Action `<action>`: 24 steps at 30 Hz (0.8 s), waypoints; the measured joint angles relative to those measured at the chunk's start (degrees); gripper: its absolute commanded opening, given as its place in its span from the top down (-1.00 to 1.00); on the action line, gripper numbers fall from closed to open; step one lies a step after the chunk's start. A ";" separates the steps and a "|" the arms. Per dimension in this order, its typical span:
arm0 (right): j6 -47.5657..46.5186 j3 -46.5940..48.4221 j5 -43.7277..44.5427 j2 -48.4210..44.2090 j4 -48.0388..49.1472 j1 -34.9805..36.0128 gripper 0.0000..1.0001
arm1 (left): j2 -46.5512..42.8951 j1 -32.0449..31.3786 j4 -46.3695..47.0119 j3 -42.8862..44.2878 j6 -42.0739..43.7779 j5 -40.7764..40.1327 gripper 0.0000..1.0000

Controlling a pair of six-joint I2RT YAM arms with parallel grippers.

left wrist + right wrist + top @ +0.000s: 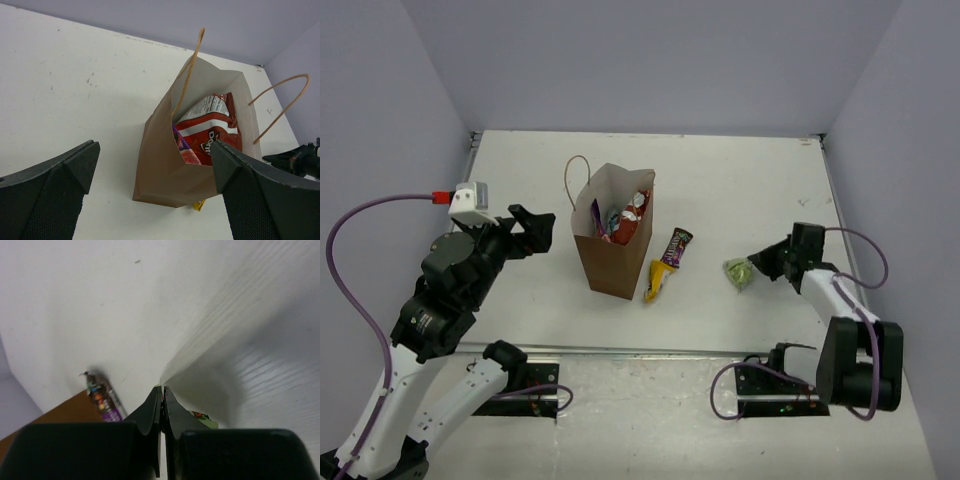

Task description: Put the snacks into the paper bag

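Two arms: left arm [450, 290] stood at the left of the tabletop [740, 180] and right arm [825, 290] at the right, both based at the near edge.
Left arm pose: reared up and folded at the elbow, with the wrist held high and aimed at the bag [613, 250] from its left side.
Left jaws: released, spread wide and empty, clear of the bag. In the left wrist view the bag [170, 165] sat between the two dark fingers [50, 195].
Right arm pose: low and reaching leftward, with the wrist close above the tabletop.
Right jaws: clenched on the green wrapper [738, 272], with a thin edge of it pinched between the tips and the rest [205, 421] showing just beside them.
Bag: upright on its flat bottom near mid-tabletop, mouth open, handle [575, 175] looping up at the far left.
Inside the bag: red chip bag [212, 130] stood on end, with a purple packet [180, 145] against it.
Bar [677, 246]: dark purple, flat on the tabletop just right of the bag.
Yellow packet [659, 281]: by the bag's near right corner, its far end meeting the bar.
Green wrapper position: well right of the bar and low at the tabletop; whether it was lifted could not be told.
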 measured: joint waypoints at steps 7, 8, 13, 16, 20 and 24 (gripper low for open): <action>-3.04 2.14 0.94 -26.27 -3.58 18.78 1.00 | 0.15 0.00 0.02 0.00 -0.02 0.02 -1.00; -3.52 3.39 0.59 -28.39 -3.58 21.70 1.00 | 0.20 0.00 0.02 0.00 0.00 0.02 -1.00; -8.87 19.43 -0.79 -30.18 -6.71 34.18 1.00 | 0.24 0.00 0.02 0.00 -0.02 0.04 -1.00; -13.31 30.80 -2.95 -24.85 -7.37 38.34 1.00 | 0.15 0.00 0.00 0.00 0.00 0.04 -1.00; -20.15 49.11 -5.31 -12.63 -11.17 43.63 1.00 | -0.07 0.00 -0.15 0.00 0.59 -0.09 -1.00; -24.35 61.16 -6.54 -2.38 -14.69 45.59 1.00 | 0.00 0.00 -1.77 0.00 2.21 -2.21 -1.00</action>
